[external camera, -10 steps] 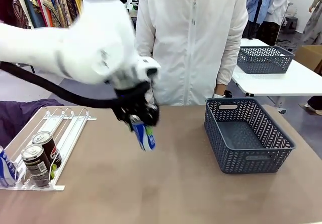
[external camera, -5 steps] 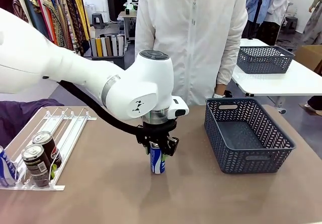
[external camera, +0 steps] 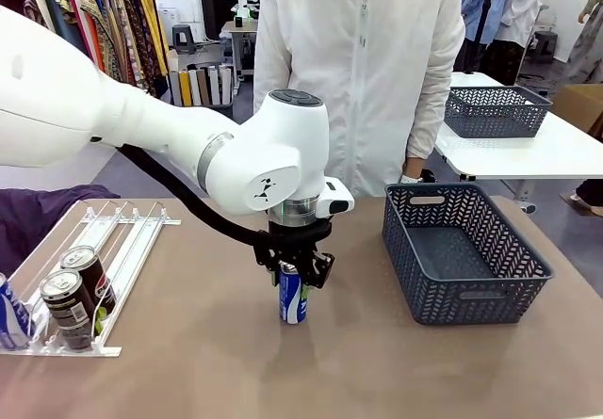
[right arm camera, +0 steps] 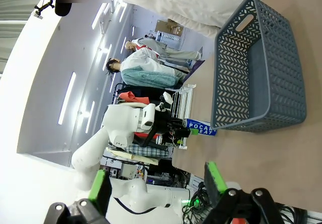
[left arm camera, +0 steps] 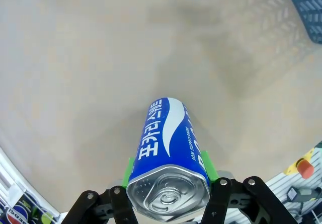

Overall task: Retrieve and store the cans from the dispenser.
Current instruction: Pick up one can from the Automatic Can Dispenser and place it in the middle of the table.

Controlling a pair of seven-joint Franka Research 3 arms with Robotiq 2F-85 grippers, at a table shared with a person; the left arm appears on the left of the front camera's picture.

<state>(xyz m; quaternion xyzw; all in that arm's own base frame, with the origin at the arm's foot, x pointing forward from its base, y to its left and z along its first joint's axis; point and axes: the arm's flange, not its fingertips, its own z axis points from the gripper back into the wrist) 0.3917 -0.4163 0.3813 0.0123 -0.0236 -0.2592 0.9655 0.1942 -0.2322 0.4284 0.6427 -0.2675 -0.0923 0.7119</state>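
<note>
Blue Pocari Sweat can [external camera: 293, 302], long axis vertical, clenched near its top by the left gripper [external camera: 296, 275]. The grey basket [external camera: 468, 303] lies rightward. The right gripper [right arm camera: 157, 182] is spread and empty.

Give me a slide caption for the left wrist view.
Left claw grips a blue can near its silver top, brown table beneath.
</note>
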